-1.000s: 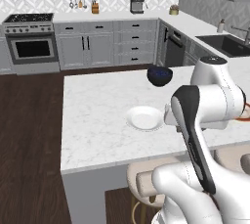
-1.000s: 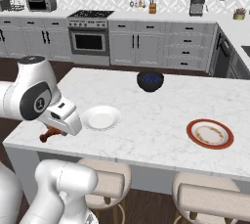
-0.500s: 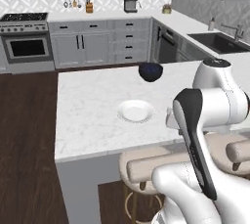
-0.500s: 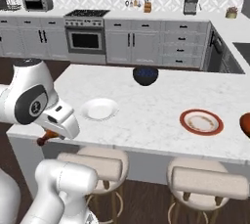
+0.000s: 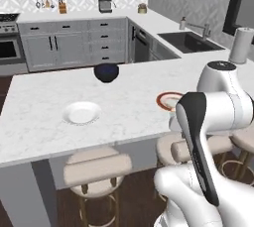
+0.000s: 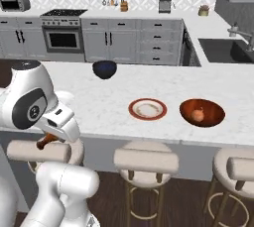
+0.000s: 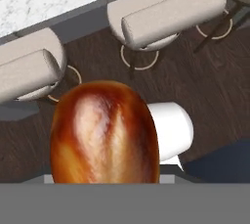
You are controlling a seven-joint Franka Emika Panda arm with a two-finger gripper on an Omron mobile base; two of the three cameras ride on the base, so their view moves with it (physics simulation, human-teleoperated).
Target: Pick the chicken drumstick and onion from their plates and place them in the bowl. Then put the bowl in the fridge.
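A grey and white kitchen with a long marble tabletop (image 6: 109,114) and cushioned stools along its near edge. In the right base view, going left to right: the gripper (image 6: 48,139) hangs low at the far left, off the tabletop's near edge and above a stool, closed around the chicken drumstick (image 6: 46,141), whose thin bone end pokes out to the left. In the hand view, the drumstick's thick rounded end looms large. Next on the tabletop come the small dark bowl (image 6: 104,68), then the red-rimmed plate (image 6: 147,109), now bare. Furthest right sits the wide reddish-brown bowl (image 6: 202,112) with the onion (image 6: 198,115) inside. The bowl lies well to the gripper's right and higher, so the carry likely runs rightward across the tabletop.
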